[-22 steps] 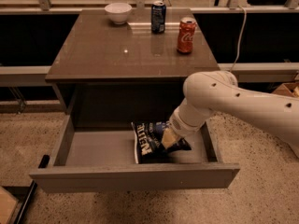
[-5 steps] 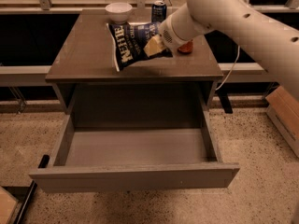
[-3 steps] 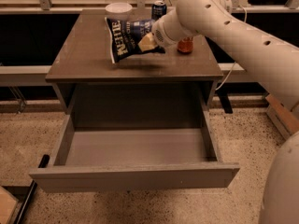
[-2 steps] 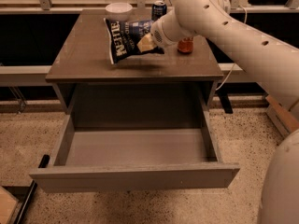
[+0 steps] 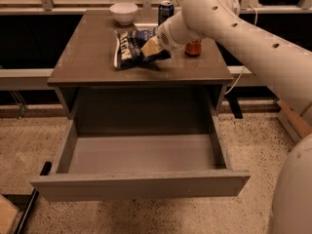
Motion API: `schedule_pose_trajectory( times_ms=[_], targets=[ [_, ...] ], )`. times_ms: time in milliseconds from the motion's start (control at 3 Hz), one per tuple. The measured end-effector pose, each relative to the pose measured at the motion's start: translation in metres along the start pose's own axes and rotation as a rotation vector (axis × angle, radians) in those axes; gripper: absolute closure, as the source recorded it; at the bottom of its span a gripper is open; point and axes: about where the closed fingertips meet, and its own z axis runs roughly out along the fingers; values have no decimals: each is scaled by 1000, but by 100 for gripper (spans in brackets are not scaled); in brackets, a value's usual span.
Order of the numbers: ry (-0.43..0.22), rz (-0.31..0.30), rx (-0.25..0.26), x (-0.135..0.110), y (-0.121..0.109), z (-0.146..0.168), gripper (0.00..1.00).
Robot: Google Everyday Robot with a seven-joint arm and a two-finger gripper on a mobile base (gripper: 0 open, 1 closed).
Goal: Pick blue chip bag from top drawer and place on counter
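The blue chip bag [image 5: 129, 48] with white lettering lies low on the counter [image 5: 87, 57], near its middle. My gripper [image 5: 152, 48] is at the bag's right end, opening to let it go. The white arm reaches in from the right. The top drawer [image 5: 141, 155] is pulled fully open below the counter; its grey floor is bare.
A white bowl [image 5: 123, 11] stands at the counter's back, a dark blue soda can [image 5: 165, 11] next to it, and a red can [image 5: 193, 48] shows partly behind my arm. A black bar [image 5: 29, 204] lies on the speckled floor at lower left.
The bag came up out of the drawer in my gripper, travelled over the counter, and has now come down lower onto the counter surface, a little nearer the front.
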Motion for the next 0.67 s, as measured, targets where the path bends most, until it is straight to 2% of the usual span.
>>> schedule_pose_trajectory(
  times_ms=[333,667],
  targets=[
    [2,0,-3,1,1,2,0],
    [2,0,-3,1,1,2,0]
  ],
)
